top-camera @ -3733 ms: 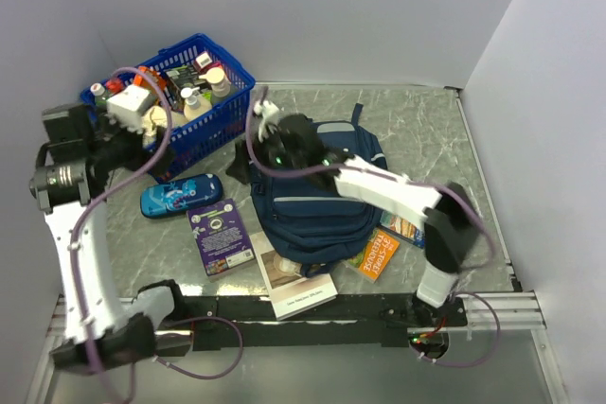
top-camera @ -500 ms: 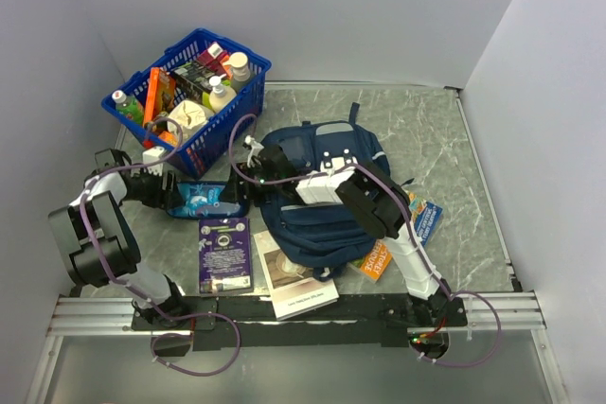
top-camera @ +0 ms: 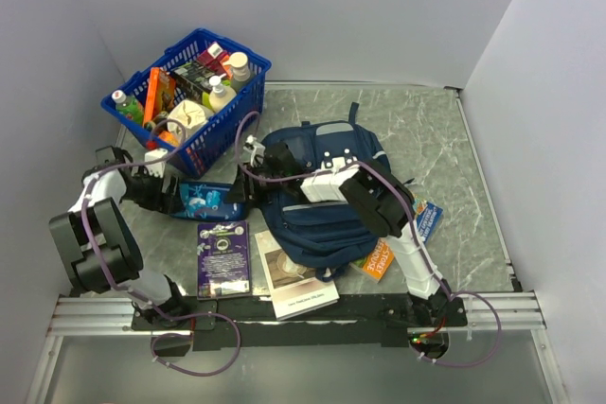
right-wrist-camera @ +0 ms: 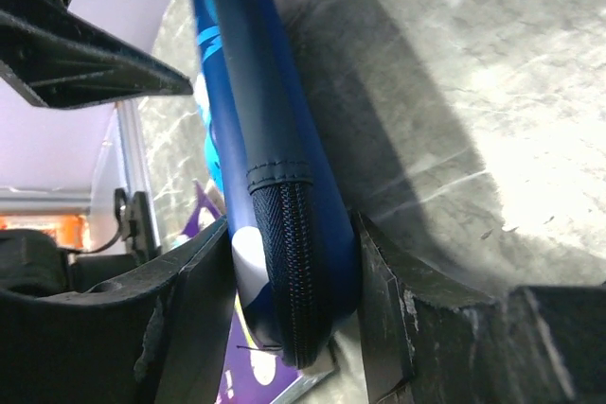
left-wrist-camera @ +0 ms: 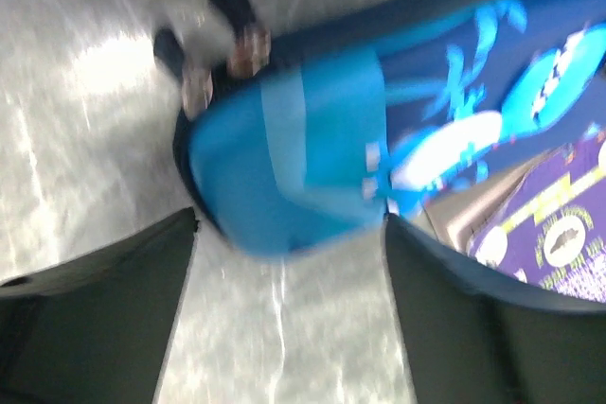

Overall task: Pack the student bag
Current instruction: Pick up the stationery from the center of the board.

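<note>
Far left: the left gripper (top-camera: 178, 198) lies low over the table (top-camera: 426, 139), pointing right at the left end of the case (top-camera: 210, 201). In the wrist view its fingers (left-wrist-camera: 95, 319) stand wide, with the case's rounded end between the tips. That view is blurred, but they stand free of the case. Behind the gripper sits the basket (top-camera: 222, 120), full of bottles and packets. The case is held low over the table just in front of the basket, long axis left to right. The purple book (top-camera: 223, 257) lies flat just in front of the case. At the case's right end is the right gripper (top-camera: 244, 201). In its wrist view both fingers (right-wrist-camera: 189, 328) sit against the two sides of the zipped end, so it is clamped on the case. The white booklet (top-camera: 295, 283) lies by the table's near edge, right of the purple book, with its far end under the bag. The bag (top-camera: 312, 229) lies at mid-table, right of the case, with the right arm reaching across it. An orange book (top-camera: 379, 257) shows from under the bag's near right edge.
</note>
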{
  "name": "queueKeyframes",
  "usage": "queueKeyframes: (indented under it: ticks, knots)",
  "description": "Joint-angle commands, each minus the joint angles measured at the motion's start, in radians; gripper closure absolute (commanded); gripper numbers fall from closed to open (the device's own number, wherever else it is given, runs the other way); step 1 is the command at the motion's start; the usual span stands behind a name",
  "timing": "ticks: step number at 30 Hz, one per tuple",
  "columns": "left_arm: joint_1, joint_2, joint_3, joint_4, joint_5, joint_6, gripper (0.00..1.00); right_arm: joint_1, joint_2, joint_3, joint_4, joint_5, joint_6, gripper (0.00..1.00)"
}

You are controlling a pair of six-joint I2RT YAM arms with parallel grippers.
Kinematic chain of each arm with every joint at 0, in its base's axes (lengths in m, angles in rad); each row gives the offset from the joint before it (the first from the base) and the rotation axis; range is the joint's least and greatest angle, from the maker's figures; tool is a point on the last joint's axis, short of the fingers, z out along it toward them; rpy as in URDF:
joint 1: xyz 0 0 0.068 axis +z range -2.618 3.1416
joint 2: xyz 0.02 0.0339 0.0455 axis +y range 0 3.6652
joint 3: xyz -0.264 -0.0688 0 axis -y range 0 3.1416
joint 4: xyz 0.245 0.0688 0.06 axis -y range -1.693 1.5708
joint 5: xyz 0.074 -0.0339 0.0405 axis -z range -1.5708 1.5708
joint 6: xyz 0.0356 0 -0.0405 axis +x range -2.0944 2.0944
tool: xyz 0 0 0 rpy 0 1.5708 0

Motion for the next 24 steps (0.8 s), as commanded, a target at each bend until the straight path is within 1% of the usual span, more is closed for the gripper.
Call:
queueKeyframes:
  ticks: [1, 2, 3, 4, 6, 7, 8, 10, 13, 15, 16, 17, 18, 19, 20, 21, 22, 23, 24]
  knots:
    - [0.007, -0.112, 0.181, -0.187, 0.115, 0.118, 0.06, -0.008, -0.177, -0.045, -0.006, -0.072, 0.015, 0.83]
    - [0.007, -0.119, 0.209, -0.229, 0.123, 0.143, 0.0, -0.012, -0.217, -0.057, -0.009, -0.07, 0.008, 0.86]
    - [0.007, -0.129, 0.239, -0.27, 0.135, 0.164, 0.03, -0.019, -0.234, -0.075, -0.021, -0.073, 0.006, 0.87]
    - [0.012, -0.147, 0.302, -0.354, 0.152, 0.208, 0.03, -0.022, -0.253, -0.085, -0.026, -0.076, 0.003, 0.88]
    - [0.017, -0.164, 0.373, -0.433, 0.177, 0.242, 0.04, -0.031, -0.314, -0.118, -0.034, -0.079, -0.002, 0.89]
    - [0.02, -0.181, 0.443, -0.467, 0.206, 0.271, 0.04, -0.035, -0.337, -0.134, -0.046, -0.073, -0.011, 0.89]
    - [0.02, -0.188, 0.477, -0.532, 0.218, 0.284, 0.04, -0.036, -0.386, -0.151, -0.046, -0.067, -0.014, 0.89]
    - [0.02, -0.21, 0.561, -0.576, 0.242, 0.304, 0.04, -0.039, -0.431, -0.184, -0.078, -0.041, -0.04, 0.89]
    - [-0.008, -0.23, 0.629, -0.602, 0.252, 0.282, 0.04, -0.047, -0.51, -0.2, -0.133, 0.014, -0.084, 0.89]
    - [-0.029, -0.247, 0.645, -0.625, 0.253, 0.276, 0.04, -0.058, -0.575, -0.232, -0.163, 0.032, -0.086, 0.89]
    - [-0.066, -0.256, 0.642, -0.625, 0.252, 0.266, 0.04, -0.068, -0.604, -0.253, -0.17, 0.042, -0.089, 0.89]
    - [-0.094, -0.264, 0.639, -0.619, 0.237, 0.25, 0.04, -0.073, -0.679, -0.305, -0.19, 0.055, -0.091, 0.89]
    - [-0.127, -0.286, 0.628, -0.59, 0.223, 0.208, 0.04, -0.077, -0.72, -0.328, -0.212, 0.08, -0.097, 0.89]
    - [-0.204, -0.299, 0.62, -0.567, 0.207, 0.184, 0.03, -0.079, -0.765, -0.348, -0.245, 0.138, -0.126, 0.9]
    - [-0.247, -0.311, 0.612, -0.536, 0.191, 0.155, 0.04, -0.088, -0.855, -0.382, -0.344, 0.187, -0.144, 0.91]
    - [-0.293, -0.331, 0.593, -0.474, 0.152, 0.094, 0.04, -0.091, -0.903, -0.399, -0.394, 0.239, -0.158, 0.91]
    - [-0.403, -0.336, 0.583, -0.443, 0.126, 0.066, 0.04, -0.096, -0.953, -0.417, -0.45, 0.291, -0.175, 0.92]
    - [-0.469, -0.337, 0.576, -0.418, 0.096, 0.043, 0.04, -0.111, -1.05, -0.44, -0.51, 0.406, -0.181, 0.94]
    - [-0.527, -0.324, 0.565, -0.378, 0.027, 0.008, 0.04, -0.114, -1.098, -0.451, -0.611, 0.455, -0.186, 0.94]
